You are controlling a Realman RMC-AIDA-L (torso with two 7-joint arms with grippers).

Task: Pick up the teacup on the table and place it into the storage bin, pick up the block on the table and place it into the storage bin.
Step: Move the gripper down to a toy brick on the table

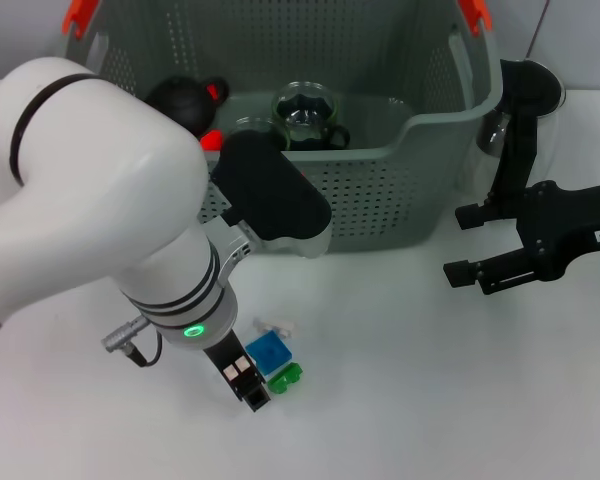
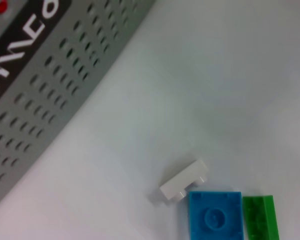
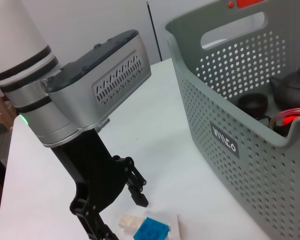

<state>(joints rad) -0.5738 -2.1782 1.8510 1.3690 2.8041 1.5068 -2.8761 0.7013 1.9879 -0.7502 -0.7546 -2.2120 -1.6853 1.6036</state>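
Left gripper (image 1: 252, 388), fingers spread, hovers beside blue block (image 1: 269, 353); right gripper (image 1: 467, 243) open near storage bin (image 1: 380, 190).

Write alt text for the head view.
The left gripper hangs low over the white table beside a blue block, a green block and a white block. Behind stands the storage bin; the right gripper waits open at right.

bare table (image 1: 410, 400) right of blocks (image 1: 270, 352), bin (image 1: 380, 190) behind

Black teapot (image 1: 183, 98) inside, white table (image 1: 430, 400).
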